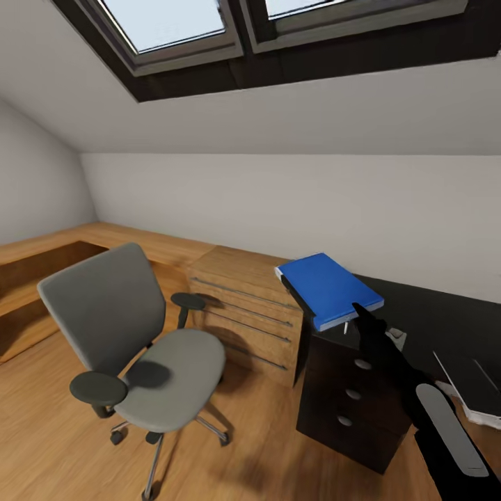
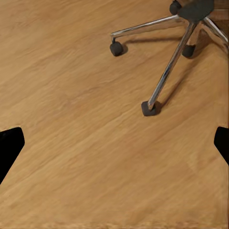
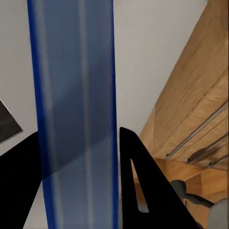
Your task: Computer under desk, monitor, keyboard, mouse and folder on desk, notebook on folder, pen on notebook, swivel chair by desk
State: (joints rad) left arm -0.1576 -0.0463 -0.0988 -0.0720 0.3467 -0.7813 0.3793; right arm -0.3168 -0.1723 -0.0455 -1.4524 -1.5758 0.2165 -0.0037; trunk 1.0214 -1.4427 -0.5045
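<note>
One folder (image 1: 327, 287) in right claw (image 1: 362, 311)

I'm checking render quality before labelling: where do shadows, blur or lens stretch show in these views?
Head view: soft shadows lie under the swivel chair and on its seat; the windows stretch at the wide-angle edges. Right wrist view: the folder between the right gripper fingers looks smeared, with pale streaks. Left wrist view: faint shadows trail the chair's chrome legs across the floor.
</note>
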